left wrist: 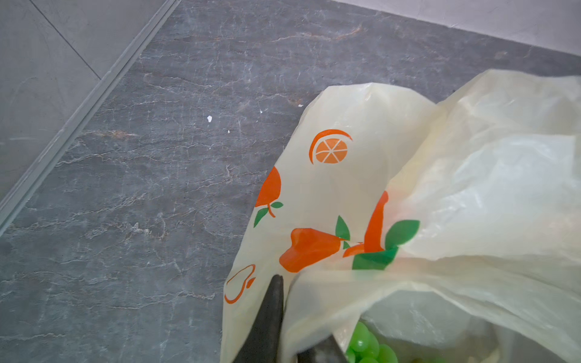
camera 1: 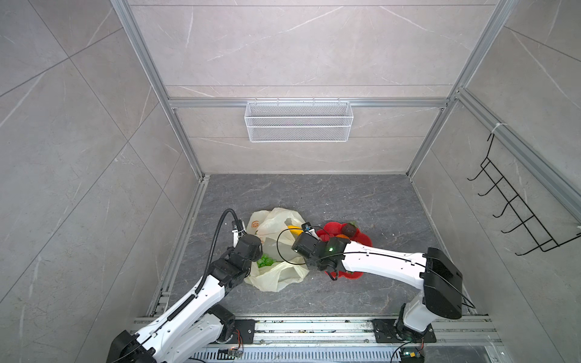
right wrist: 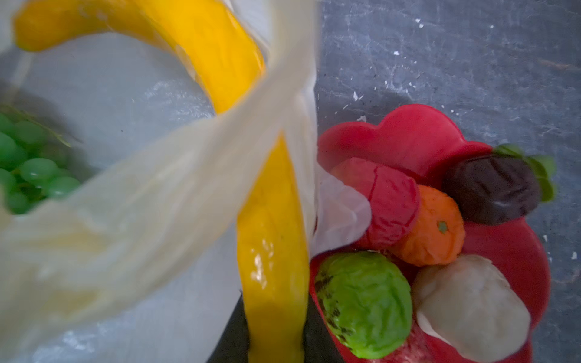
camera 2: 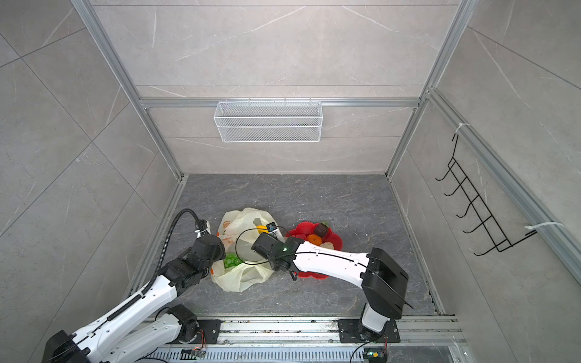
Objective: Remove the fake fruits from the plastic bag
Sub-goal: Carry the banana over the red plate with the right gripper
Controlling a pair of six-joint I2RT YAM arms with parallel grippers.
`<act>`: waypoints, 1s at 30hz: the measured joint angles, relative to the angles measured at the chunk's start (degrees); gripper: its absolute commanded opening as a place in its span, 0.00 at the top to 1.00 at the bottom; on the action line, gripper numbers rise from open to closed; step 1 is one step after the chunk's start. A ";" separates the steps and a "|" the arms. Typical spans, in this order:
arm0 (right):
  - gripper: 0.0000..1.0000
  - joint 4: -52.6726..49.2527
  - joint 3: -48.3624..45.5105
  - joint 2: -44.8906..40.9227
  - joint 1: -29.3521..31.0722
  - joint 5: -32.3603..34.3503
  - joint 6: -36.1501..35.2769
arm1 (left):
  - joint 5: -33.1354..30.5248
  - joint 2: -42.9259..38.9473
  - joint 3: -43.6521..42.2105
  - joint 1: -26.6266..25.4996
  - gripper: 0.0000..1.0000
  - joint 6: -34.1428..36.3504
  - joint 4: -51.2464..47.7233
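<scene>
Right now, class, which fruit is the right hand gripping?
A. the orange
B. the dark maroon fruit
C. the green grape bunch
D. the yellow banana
D: in the right wrist view the yellow banana runs out from between the fingers of the right hand, while the green grape bunch lies in the plastic bag and the orange and the dark maroon fruit sit on the red plate.

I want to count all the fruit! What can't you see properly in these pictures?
Grapes: in both top views, mostly hidden by the bag and left arm.
Banana: right wrist view, blurred, crossed by a bag strip, one end cut off by the edge.
Plate: in both top views, near half under the right arm; its fruits too small to name.
</scene>
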 measured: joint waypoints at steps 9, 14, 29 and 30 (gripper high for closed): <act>0.78 -0.07 -4.42 -3.98 0.28 -0.50 0.35 | -2.14 6.60 3.96 1.27 0.85 -2.14 -1.16; 0.78 -0.59 -7.30 -7.37 0.33 -0.50 0.46 | -2.12 6.93 3.98 4.04 0.84 -2.58 -1.07; 0.75 -9.03 -12.76 -21.86 -2.16 4.81 1.97 | -2.25 5.51 3.58 5.16 0.84 -3.96 -1.49; 0.75 -9.75 -12.96 -22.82 -3.15 5.11 2.16 | -2.25 5.33 3.34 5.18 0.84 -4.02 -1.51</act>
